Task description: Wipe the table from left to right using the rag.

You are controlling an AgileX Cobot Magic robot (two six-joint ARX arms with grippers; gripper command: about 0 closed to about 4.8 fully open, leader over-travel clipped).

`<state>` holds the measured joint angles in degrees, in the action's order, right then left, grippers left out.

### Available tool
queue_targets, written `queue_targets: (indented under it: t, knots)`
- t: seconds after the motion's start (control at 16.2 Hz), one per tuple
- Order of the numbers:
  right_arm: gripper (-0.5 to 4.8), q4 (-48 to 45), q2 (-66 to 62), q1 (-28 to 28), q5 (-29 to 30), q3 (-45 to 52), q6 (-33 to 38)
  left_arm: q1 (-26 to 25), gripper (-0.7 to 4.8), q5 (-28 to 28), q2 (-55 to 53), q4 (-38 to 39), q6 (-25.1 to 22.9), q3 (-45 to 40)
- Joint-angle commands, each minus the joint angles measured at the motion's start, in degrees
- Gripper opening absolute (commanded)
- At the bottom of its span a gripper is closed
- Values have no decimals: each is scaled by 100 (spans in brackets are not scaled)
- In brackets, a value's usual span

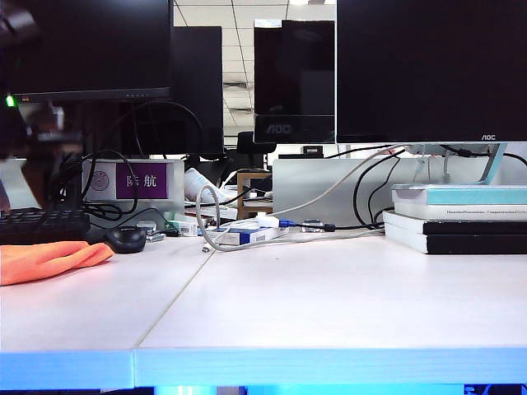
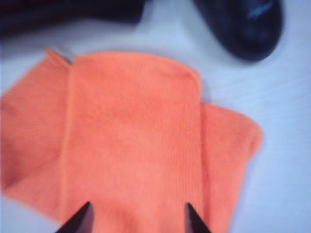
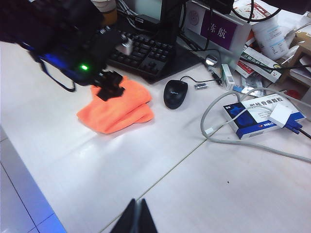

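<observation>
The orange rag (image 1: 49,259) lies folded on the white table (image 1: 329,296) at its far left, in front of a keyboard. In the left wrist view the rag (image 2: 136,136) fills the picture under my left gripper (image 2: 138,213), whose two dark fingertips stand wide apart and open over the cloth, holding nothing. The right wrist view shows the left arm's gripper (image 3: 109,85) low over the rag (image 3: 116,109); whether it touches the cloth I cannot tell. My right gripper (image 3: 137,201) is shut and empty above the table's seam, well away from the rag.
A black mouse (image 1: 126,239) sits just right of the rag and a black keyboard (image 1: 41,224) behind it. Cables and a small blue-and-white box (image 3: 257,119) clutter the back middle. Stacked books (image 1: 461,218) and monitors stand at the back right.
</observation>
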<state>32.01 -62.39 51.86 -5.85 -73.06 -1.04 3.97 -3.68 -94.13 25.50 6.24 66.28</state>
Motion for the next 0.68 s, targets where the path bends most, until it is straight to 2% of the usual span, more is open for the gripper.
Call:
queue_targets:
  t: [0.06, 0.25, 0.68]
  knots:
    - [-4, -76, 2, 2, 20, -28, -11, -2, 244, -151, -289, -470, 28, 24]
    - [-4, -44, 4, 2, 20, -28, -13, -20, 244, -254, -658, -538, 197, 74]
    - [-4, -46, -9, 2, 20, -28, -11, -17, 241, -251, -1429, -385, 195, 81]
